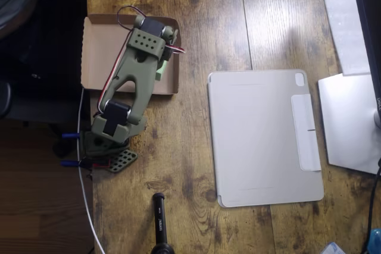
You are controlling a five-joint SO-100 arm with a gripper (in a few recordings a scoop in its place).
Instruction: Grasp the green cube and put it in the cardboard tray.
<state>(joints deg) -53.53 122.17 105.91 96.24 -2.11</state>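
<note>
Arm's hunched over the cardboard tray point(95, 52), green cube point(162, 72) peeking out beside it near the tray's right rim (can't tell if the gripper's pinching it). Risk: released there, it clips the rim and tumbles onto the surface point(238, 22).

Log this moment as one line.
arm: over cardboard tray | green cube: partly visible under arm, over tray | fingers: hidden | tablet cover: right
</note>
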